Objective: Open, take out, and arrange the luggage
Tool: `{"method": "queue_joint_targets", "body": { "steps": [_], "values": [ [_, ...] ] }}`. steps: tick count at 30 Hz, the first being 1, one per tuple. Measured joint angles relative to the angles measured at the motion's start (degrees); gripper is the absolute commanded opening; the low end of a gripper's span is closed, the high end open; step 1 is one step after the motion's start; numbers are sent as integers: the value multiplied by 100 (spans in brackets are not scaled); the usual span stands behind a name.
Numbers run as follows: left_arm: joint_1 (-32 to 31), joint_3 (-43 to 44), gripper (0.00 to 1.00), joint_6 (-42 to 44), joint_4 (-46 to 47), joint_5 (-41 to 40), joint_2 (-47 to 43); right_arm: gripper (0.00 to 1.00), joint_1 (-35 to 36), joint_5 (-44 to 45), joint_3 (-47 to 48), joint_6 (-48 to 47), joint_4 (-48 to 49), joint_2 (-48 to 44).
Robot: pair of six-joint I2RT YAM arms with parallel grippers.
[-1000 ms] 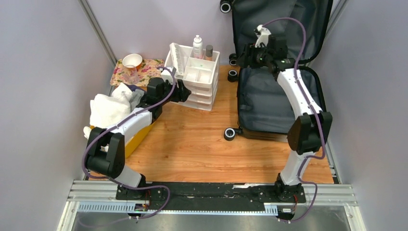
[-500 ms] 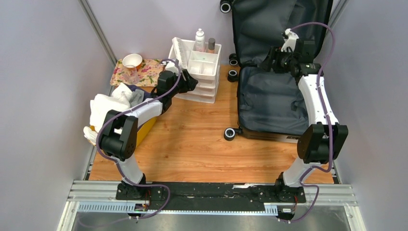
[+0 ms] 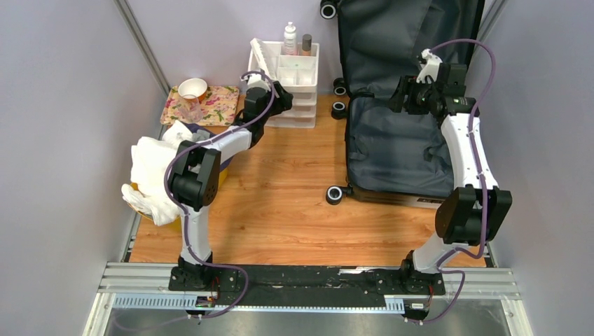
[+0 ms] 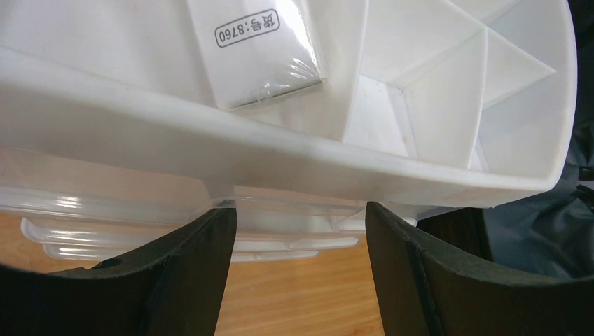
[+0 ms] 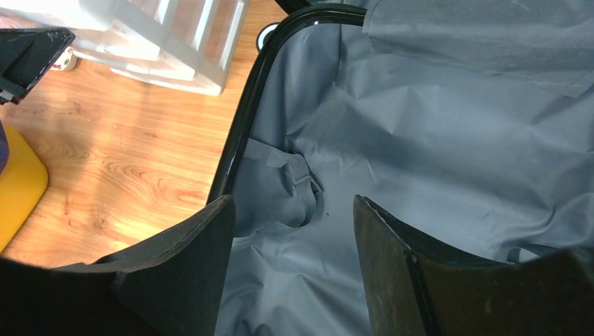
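White drawer organizer [image 3: 300, 73], floral tray [image 3: 218, 105]

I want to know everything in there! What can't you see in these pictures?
- Print outside the luggage: only grey lining shows, top and right wrist views.
- Its lid's top: cut off by the top view's edge.
- Inside the yellow bin: white cloths cover it, top view.
- Labels on the bottles: too small, top view.
- Inside the organizer drawers: frosted fronts, left wrist view.
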Motion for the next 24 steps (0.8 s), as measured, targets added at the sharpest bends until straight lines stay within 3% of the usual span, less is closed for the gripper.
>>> {"method": "queue_joint_targets", "body": {
  "steps": [5,6,11,13,18,24],
  "values": [
    [33,249,80,140,52,-26,214,68,-70,0,-90,-42,-24,-114],
    [42,238,85,195,81,26,214,69,-79,0,-92,-50,-44,-118],
    [83,-297,86,496,190,372,-166,83,-109,0,-98,-70,-98,-118],
    [103,-675,86,634,-114,566,-581,89,-129,-2,-98,-105,-133,-131],
    [166,-1113,87,1174,-1327,1069,-1792,92,-256,2,-170,-247,-260,-310],
    [614,146,88,1943,-3534,2347,-2302,95,-516,-175,-455,-310,-323,-835]
  ]
}}
